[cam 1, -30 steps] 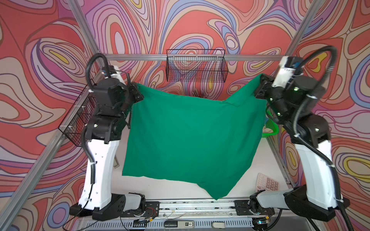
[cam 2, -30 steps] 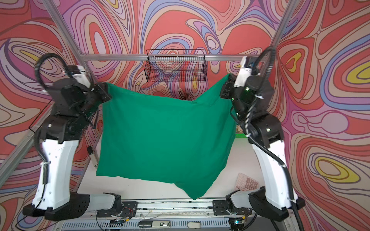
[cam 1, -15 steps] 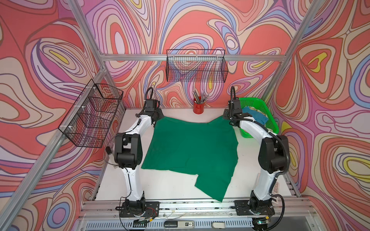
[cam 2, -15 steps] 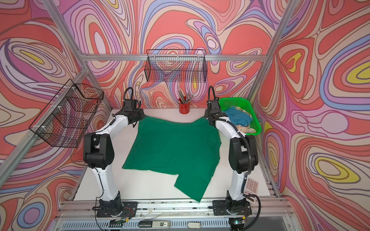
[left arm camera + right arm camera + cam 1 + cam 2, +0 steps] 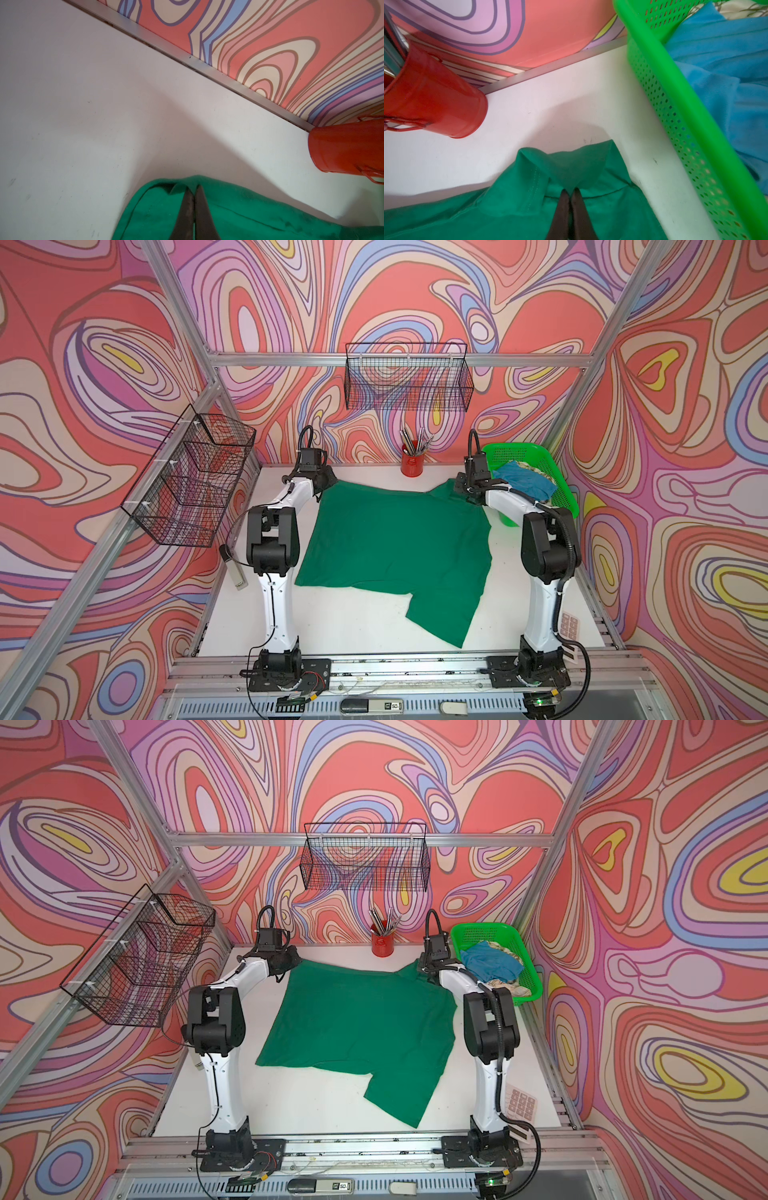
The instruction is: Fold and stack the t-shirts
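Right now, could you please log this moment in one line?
dark green t-shirt: spread on table | left gripper: shut on its far corner | right gripper: shut on its far corner | light blue t-shirt: in basket

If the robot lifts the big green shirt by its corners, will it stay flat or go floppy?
Probably floppy: the green shirt bunches into soft folds where the left hand and right hand pinch its far corners. The middle would likely sag, since nothing holds it there. It looks thin, so probably light for its size.
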You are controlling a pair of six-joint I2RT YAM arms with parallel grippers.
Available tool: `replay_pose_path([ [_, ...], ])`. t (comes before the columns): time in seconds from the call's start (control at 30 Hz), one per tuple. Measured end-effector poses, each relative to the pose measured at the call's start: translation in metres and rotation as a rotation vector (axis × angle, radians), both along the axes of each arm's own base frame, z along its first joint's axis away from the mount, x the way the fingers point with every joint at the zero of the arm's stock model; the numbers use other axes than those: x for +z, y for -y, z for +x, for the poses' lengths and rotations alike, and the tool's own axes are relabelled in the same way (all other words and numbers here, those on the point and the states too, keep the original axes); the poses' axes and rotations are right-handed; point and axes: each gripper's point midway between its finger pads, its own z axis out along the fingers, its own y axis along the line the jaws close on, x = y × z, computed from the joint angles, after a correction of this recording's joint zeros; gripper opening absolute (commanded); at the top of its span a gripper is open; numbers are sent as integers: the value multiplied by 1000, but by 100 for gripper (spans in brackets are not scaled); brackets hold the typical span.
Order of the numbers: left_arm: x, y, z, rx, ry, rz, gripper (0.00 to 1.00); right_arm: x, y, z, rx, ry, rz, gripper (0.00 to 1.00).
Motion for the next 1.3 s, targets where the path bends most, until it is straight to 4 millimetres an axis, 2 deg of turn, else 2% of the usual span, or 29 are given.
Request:
replay_pose_path([
  [0.13, -7, -5, -6, -5, -18, -29, 0, 14, -4, -7, 22, 3, 30, 0],
  [0.33, -18, -13, -18, -15, -54, -70, 0, 52, -8, -30, 58, 33, 97, 0],
  [0.43, -22, -18, -27, -14, -75, -85, 0, 60, -10, -39, 74, 33, 122, 0],
  [0.53, -22, -21, -33, -12, -82, -95, 0, 56, -13, -45, 90, 11, 135, 0],
  [0.77, -18, -20, -37, -28, -92, -120, 0, 31, -16, -73, 115, -87, 161, 0],
  [0.93, -21, -18, -46, -38, -129, -125, 0, 39, -19, -89, 130, -94, 185, 0],
  [1.1, -28, -18, -55, -38, -176, -119, 0, 51, -19, -96, 137, -72, 195, 0],
  [1.3, -33, -18, -61, -38, -207, -119, 0, 28, -19, -110, 139, -130, 201, 0],
])
